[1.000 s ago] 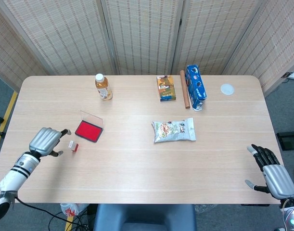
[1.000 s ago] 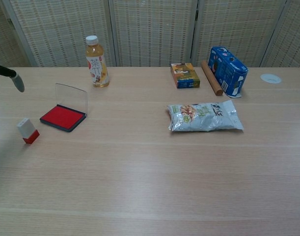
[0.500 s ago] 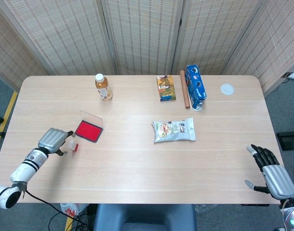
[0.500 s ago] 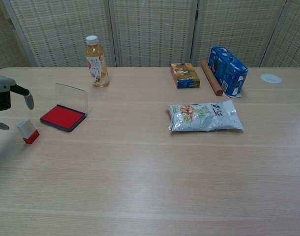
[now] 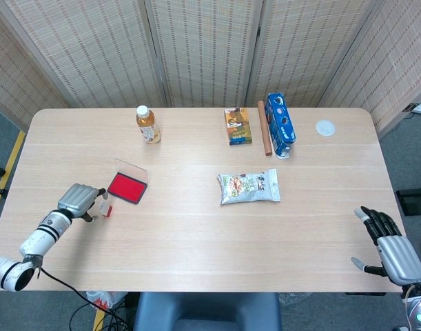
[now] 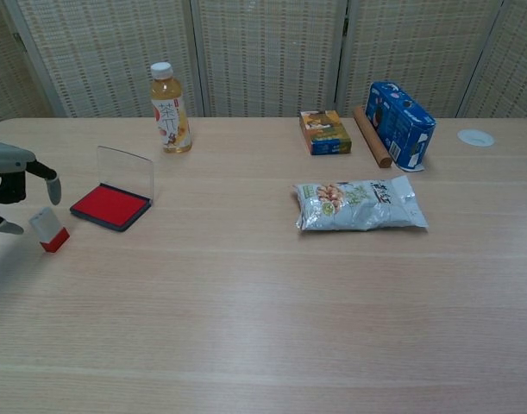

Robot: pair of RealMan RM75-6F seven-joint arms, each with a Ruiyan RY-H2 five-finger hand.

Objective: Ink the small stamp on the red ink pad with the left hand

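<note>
Small stamp (image 6: 49, 229) stands on the table (image 6: 263, 302), just left of the red ink pad (image 6: 110, 207); long axis near upright, red base down, white top up. Left hand (image 6: 11, 181) brackets the stamp's top, fingers apart; contact cannot be confirmed. Right hand (image 5: 393, 249) released, fingers spread, at the table's near right edge.

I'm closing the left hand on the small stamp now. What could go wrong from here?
1. The small stamp stands upright by the left hand; a fingertip nudge may tip it or push it away instead of gripping it.
2. The red ink pad lies close by with its clear lid standing upright at the far edge; carrying the stamp over too far could knock the lid.
3. In the chest view the hand is partly cut off, so judge contact from the head view.
</note>
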